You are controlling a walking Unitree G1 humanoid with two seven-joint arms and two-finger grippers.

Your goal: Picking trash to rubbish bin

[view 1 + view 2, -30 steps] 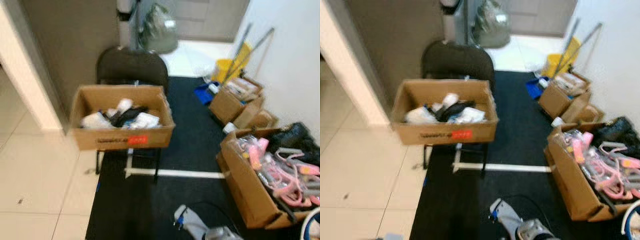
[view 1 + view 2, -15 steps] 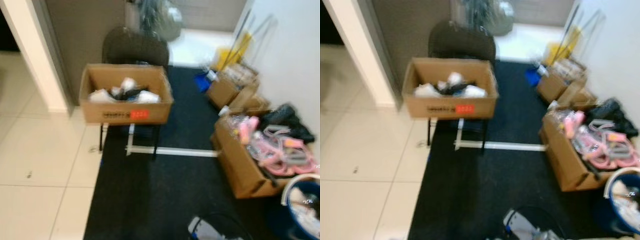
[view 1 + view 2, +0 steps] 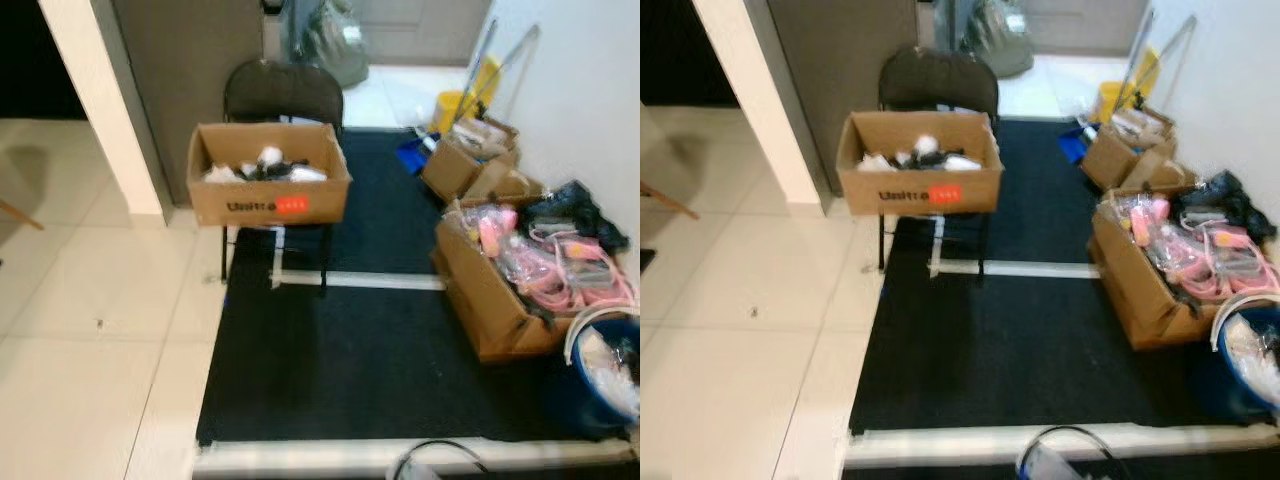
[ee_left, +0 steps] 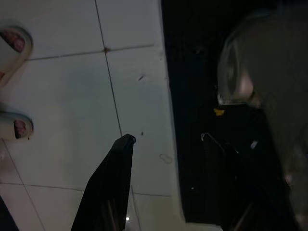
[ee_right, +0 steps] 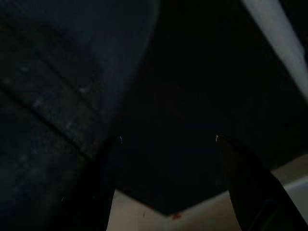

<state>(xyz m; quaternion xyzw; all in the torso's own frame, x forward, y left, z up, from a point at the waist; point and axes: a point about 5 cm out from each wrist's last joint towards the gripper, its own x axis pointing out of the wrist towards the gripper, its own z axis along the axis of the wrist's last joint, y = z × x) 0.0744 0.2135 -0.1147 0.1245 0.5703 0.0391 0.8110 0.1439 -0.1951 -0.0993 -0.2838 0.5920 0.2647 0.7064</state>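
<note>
Hallway with pale floor tiles [image 3: 90,330] and a black mat [image 3: 360,350] with a white tape line across it. Landmark: black folding chair [image 3: 283,95] at the mat's far left corner. On the chair sits an open cardboard box [image 3: 268,195] with a red label, holding white and black trash pieces [image 3: 262,168]. Right of the chair, along the white wall, a second cardboard box [image 3: 500,300] is packed with pink hangers [image 3: 560,280]; nearer the camera than it stands the blue rubbish bin [image 3: 605,375] with white waste inside. Further back, right of the chair, a smaller open box [image 3: 460,165] and a yellow mop bucket [image 3: 455,105].

Left gripper [image 4: 166,139] hangs over the tile/mat edge, fingers apart, holding nothing; two slippers [image 4: 14,125] lie on the tiles nearby. Right gripper [image 5: 168,139] hangs over the dark mat, fingers apart, also empty. Both are well apart from the trash in the chair's box.
</note>
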